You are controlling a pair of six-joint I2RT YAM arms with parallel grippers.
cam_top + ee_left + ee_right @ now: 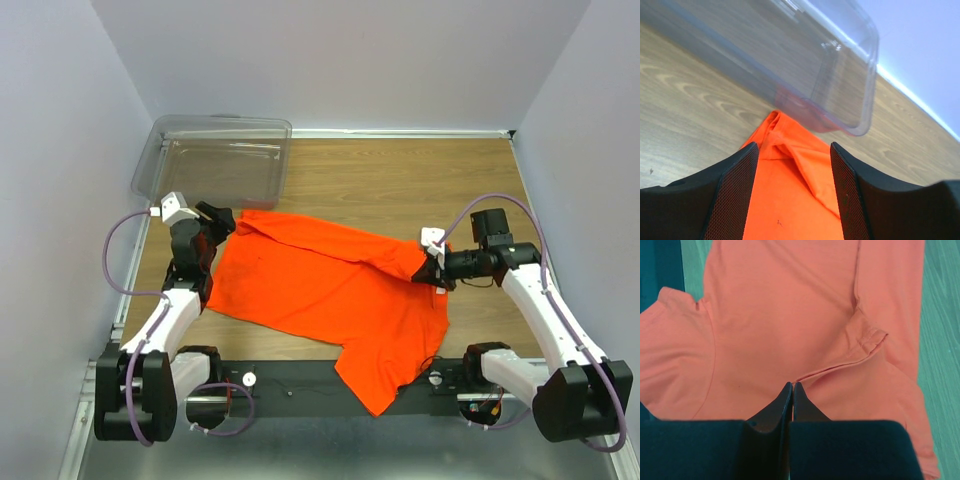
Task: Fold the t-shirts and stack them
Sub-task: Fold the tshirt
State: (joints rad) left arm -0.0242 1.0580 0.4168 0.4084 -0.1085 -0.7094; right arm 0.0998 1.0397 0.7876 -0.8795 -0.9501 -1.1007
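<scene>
Left fingers (732, 200) spread wide, astride a rumpled corner of the bright orange short-sleeved fabric t-shirt (330, 285), not clamping it. Right fingers (775, 412) pressed together, pinching a fold at the shirt's right edge. Shirt laid loosely across the wooden counter (400, 185), one end over the near edge. Clear rectangular plastic bin (215, 160) just beyond the left corner.

Scanning all three views and there is nothing to read: no lettering, label, brand, number or sign comes through legibly on the orange t-shirt (330, 285), on the clear plastic bin (225, 119) or on the wooden desk (400, 185).
</scene>
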